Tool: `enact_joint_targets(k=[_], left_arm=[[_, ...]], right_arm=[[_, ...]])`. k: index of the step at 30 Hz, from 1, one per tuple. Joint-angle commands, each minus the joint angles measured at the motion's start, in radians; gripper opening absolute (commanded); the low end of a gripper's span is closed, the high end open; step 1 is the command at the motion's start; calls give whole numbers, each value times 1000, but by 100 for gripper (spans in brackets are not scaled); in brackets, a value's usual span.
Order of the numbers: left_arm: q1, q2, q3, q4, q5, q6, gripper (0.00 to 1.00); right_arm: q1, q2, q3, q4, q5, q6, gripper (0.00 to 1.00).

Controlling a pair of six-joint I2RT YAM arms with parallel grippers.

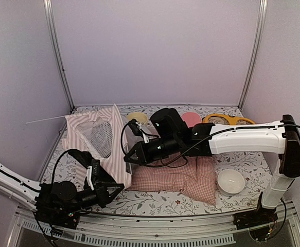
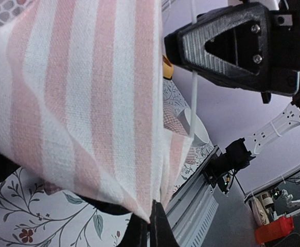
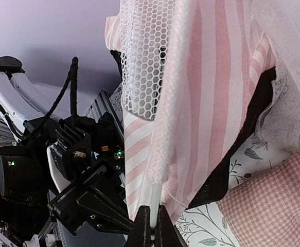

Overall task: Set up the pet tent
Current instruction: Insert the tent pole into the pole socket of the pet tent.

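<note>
On the floral table at ten o'clock I judge the pet tent half raised; left gripper clamps its hem, right gripper its pole.

arms white, cables black, right gripper black

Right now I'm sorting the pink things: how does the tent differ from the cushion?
The tent has stripes and a mesh window; the cushion is checked. The tent is held up; the cushion lies flat. The left tool and right tool pinch the tent, not the cushion. Both are pink-and-white fabric.
</note>
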Motion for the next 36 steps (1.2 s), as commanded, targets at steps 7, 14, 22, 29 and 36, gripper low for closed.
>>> enact_joint_targets(k=[7,14,22,29,36], left_arm=[[-114,59,-49,-79,281,3,0],[-121,83,-48,-64,287,0,0],[-123,71,-55,-53,278,-1,0],[-124,-4,-63,-94,240,-10,0],[-123,-105,-62,-162,203,-2,0]], right_arm=[[-69,6,109,333,266,-6,0],[-68,14,118,334,271,-4,0],[-69,29,116,334,256,1,0],[-68,36,98,338,234,14,0],[-57,43,85,351,220,33,0]])
